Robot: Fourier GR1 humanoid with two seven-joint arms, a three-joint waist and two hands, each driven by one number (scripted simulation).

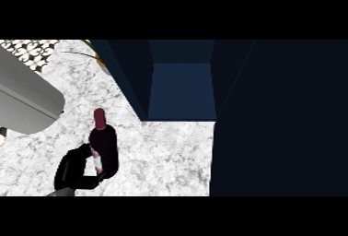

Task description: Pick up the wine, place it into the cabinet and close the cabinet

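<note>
On the counter, wine bottle: seen upright on the marble counter, left of the cabinet's opening.
Left hand: fingers are curled round the bottle's lower body.
Cabinet: shown open, with nothing visible inside.
Right hand: not seen.
Progress: grasp judged made; lifting, placing and closing are left.

The counter is white marble with grey veining. On it, the wine bottle is very dark, almost black, with a dull red neck and cap and a pale label strip. The hand beside the bottle is black. Right of the bottle, the cabinet is dark navy, its open inside a lighter blue. Left of the bottle is a plain light grey rounded object, and behind that a black-and-white patterned patch.
</note>
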